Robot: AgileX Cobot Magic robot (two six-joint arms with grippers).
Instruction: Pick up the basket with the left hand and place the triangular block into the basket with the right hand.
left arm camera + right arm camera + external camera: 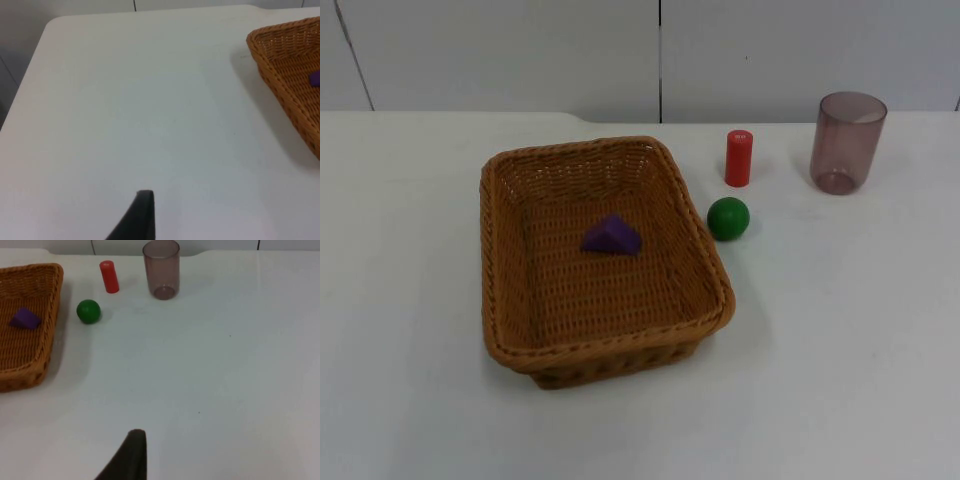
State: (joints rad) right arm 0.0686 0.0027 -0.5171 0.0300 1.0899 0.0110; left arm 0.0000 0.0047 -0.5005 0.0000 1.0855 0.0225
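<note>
A brown wicker basket (498, 270) stands on the white table, left of centre. A purple triangular block (611, 237) lies on the basket's floor, near its middle. My left gripper (142, 217) waits over bare table to the left of the basket (280, 60), well apart from it; a sliver of the purple block (315, 78) peeks over the rim. My right gripper (132, 455) waits over bare table to the right, far from the basket (52, 315) and the block (26, 319). Neither gripper holds anything.
Just right of the basket lies a green ball (728, 218). A red cylinder (738, 158) stands behind it, and a translucent purplish cup (847, 142) stands at the back right. The grey partition wall closes the table's far edge.
</note>
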